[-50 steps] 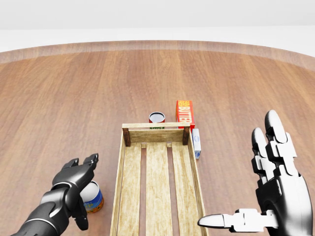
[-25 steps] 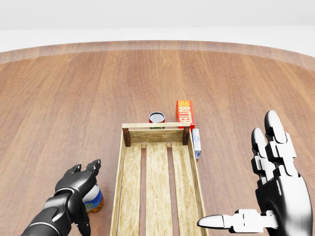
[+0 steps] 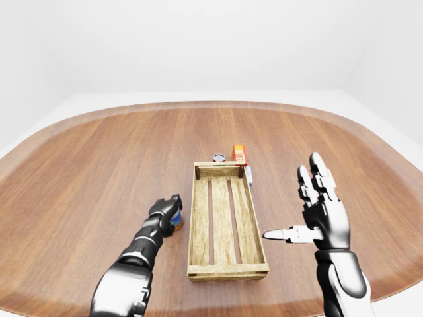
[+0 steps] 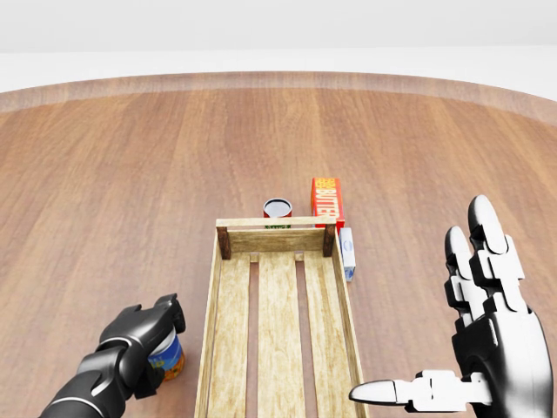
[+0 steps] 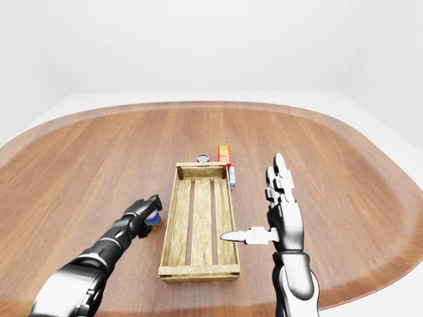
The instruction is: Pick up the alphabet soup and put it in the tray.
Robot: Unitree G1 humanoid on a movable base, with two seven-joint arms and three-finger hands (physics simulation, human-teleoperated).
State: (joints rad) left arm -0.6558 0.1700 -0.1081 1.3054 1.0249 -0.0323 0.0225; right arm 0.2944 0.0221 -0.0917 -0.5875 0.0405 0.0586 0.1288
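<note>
One second on, left hand point(image 4: 144, 341) lowered and curled round the alphabet soup point(image 4: 167, 359) beside the tray point(image 4: 211, 340), right hand point(image 4: 481, 348) spread idle — grasp likely closing, lift next.

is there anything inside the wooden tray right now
No. In the head view the tray shows only its bare slats; the can stands on the table outside its left wall, under the left hand.

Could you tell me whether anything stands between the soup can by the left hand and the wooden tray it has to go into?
No loose object does. The alphabet soup can sits under the left hand, just left of the tray. Only the tray's own left wall separates them, so the can must be lifted over it.
</note>
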